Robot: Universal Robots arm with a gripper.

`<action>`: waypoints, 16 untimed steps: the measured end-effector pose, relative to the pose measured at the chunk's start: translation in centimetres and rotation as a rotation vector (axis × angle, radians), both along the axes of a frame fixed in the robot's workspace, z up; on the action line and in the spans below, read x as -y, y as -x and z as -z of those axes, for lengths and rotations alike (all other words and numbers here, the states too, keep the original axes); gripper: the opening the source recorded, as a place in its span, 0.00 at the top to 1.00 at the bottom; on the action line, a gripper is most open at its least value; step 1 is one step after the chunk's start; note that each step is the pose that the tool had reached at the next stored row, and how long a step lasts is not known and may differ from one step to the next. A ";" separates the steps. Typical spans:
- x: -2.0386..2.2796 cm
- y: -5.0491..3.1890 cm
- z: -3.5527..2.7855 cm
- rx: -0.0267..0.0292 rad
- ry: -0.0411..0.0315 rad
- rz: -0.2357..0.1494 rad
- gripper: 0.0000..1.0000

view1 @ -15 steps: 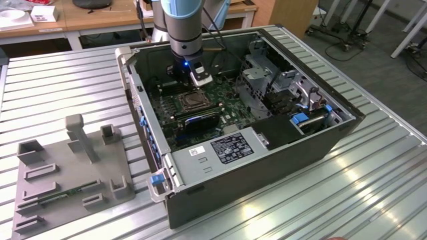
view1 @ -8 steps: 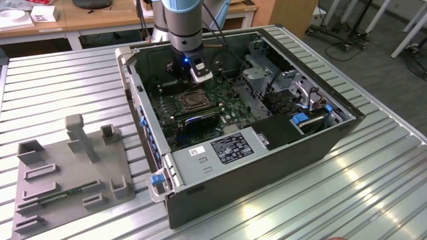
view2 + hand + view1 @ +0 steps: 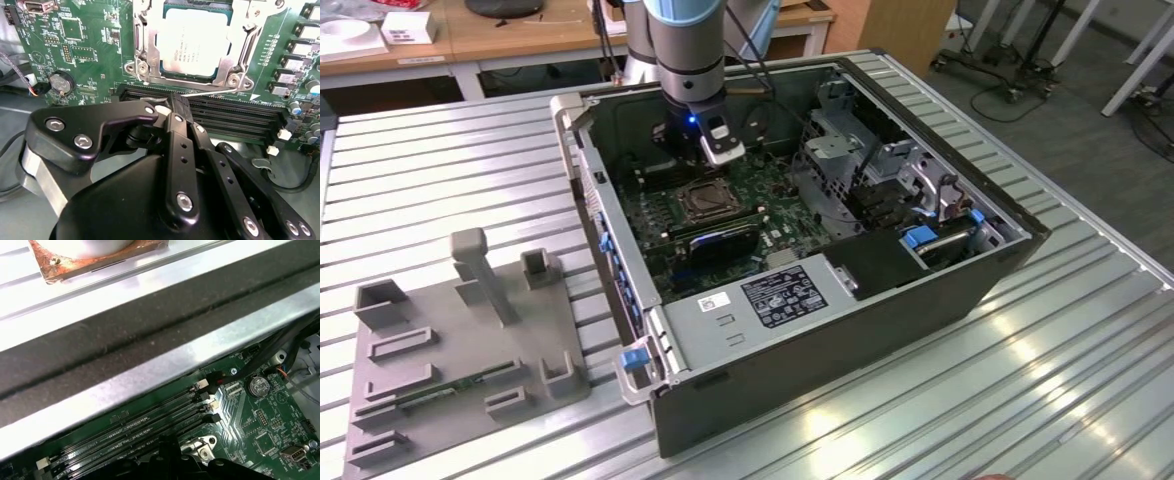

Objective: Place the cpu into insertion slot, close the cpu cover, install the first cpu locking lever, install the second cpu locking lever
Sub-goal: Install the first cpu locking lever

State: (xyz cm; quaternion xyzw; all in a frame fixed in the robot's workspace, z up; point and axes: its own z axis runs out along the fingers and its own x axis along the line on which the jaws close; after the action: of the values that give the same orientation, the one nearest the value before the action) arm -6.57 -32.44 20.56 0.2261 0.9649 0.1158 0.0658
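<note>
Already seated: one cpu in its slot, cover down, a thin lever at the near edge

The cpu (image 3: 196,42) lies flat in the insertion slot (image 3: 150,65), its pale square face showing through the cut-out of the cpu cover (image 3: 240,50), which lies down around it in the second wrist view. I judge the chip light, thin, stiff and fragile, best held only by its edges; as it sits now, little of it is left to take hold of. The cover looks like thin, springy sheet metal. A thin silvery wire lever (image 3: 210,91) runs along the socket's edge nearest the end effector; it would be stiff, slippery and small, best caught at its free end. I cannot tell whether it is latched.

By count: one cpu, one socket, one cover, one lever clearly seen. Four long black memory slots (image 3: 235,120) lie side by side between the socket and the end effector.

The end effector (image 3: 177,107) hangs just over those memory slots, its black fingers drawn together with nothing visibly between them.

In the exterior view the socket (image 3: 704,200) sits on the green motherboard (image 3: 767,195) near the far wall of the open computer case (image 3: 881,330), which rests on the ribbed metal bench (image 3: 1067,360). A grey parts tray (image 3: 454,350) lies near the bench's edge on the exterior view's left.
</note>
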 end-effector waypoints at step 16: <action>-0.08 -0.01 0.26 0.0023 -0.0181 0.000 0.89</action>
State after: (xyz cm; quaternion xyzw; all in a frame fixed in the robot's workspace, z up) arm -6.56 -32.35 20.29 0.2265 0.9638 0.1248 0.0649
